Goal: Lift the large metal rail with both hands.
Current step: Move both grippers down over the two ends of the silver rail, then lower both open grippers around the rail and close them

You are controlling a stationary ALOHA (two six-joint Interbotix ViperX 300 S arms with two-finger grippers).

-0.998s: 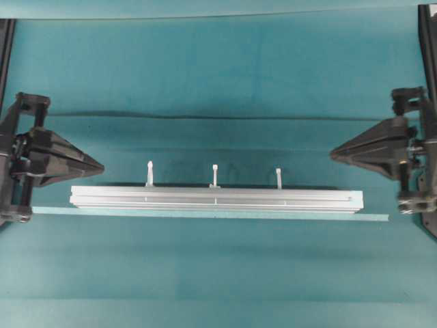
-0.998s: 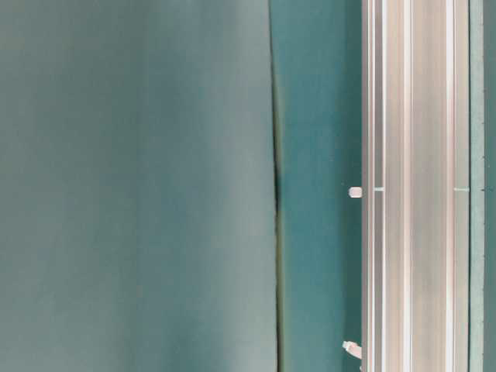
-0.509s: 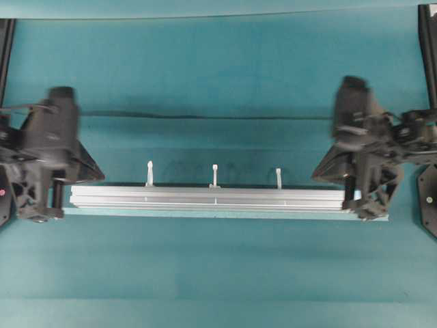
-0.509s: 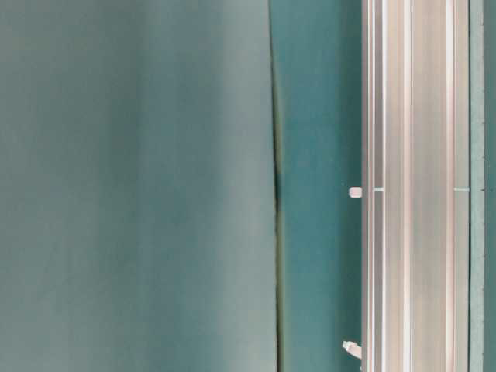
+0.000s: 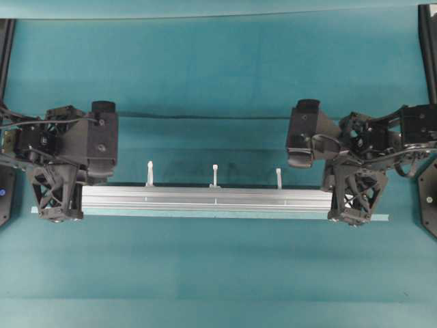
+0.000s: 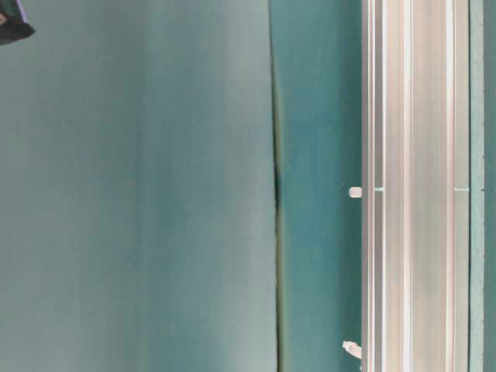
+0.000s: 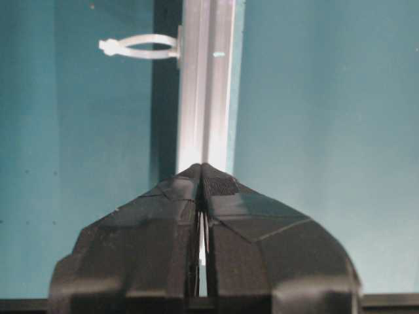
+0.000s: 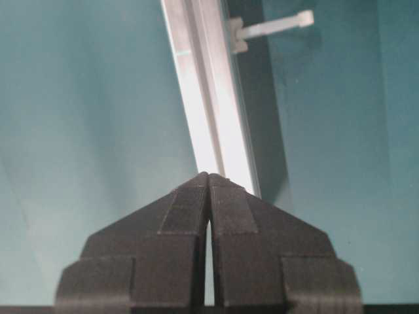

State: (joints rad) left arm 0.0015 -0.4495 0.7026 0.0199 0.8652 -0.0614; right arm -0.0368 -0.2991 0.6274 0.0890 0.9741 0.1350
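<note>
With our left gripper (image 5: 60,198) and right gripper (image 5: 352,201) pressed together above the ends of the rail (image 5: 205,199) lying across mid-frame, we risk pushing it away unless they open.

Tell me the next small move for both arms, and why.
Probably open both claws. The left claw and right claw hang over the two ends of the large metal rail, but their fingers are pressed together, holding nothing, so they cannot straddle it. The rail lies on the teal table, not yet lifted. Open first, then lower and close.
</note>
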